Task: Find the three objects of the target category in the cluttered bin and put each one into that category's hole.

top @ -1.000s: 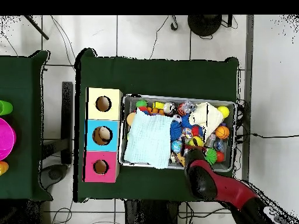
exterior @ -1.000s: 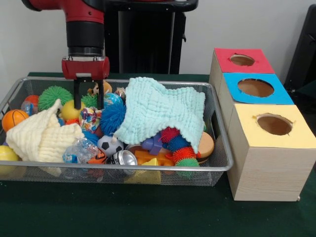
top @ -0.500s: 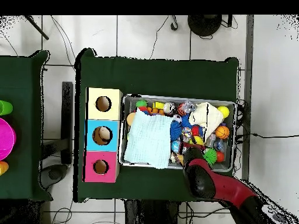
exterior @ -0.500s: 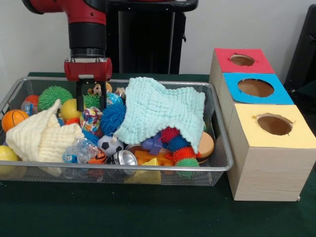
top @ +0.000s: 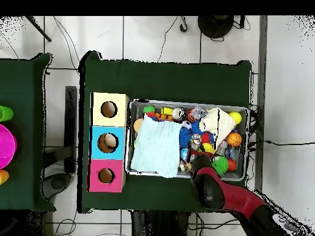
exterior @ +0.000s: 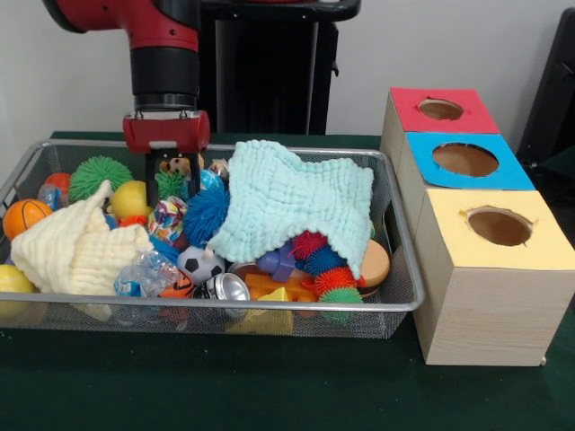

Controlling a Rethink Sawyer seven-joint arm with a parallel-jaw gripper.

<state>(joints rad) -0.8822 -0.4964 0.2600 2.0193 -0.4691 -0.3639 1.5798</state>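
Observation:
My gripper (exterior: 172, 190) hangs open over the back left of the wire bin (exterior: 400, 301). Its two black fingers (exterior: 151, 184) straddle a small green spiky ball (exterior: 171, 185); whether they touch it I cannot tell. A blue spiky ball (exterior: 205, 214) lies just right of the fingers, a yellow ball (exterior: 129, 198) just left. Red (exterior: 409, 101), blue (exterior: 422, 171) and yellow (exterior: 454, 242) boxes with round holes stand right of the bin. In the overhead view the arm (top: 212, 187) covers the gripper at the bin's (top: 184, 102) lower edge.
A light green cloth (exterior: 296, 202) drapes over the bin's middle, and a cream cloth (exterior: 72, 247) lies at the left. A big green spiky ball (exterior: 99, 172), an orange basketball (exterior: 24, 215), a soccer ball (exterior: 199, 263) and red spiky balls (exterior: 334, 280) lie around them.
In the front view the gripper has slid right and slightly lower, from beside the yellow ball to over the small green spiky ball. It stays open.

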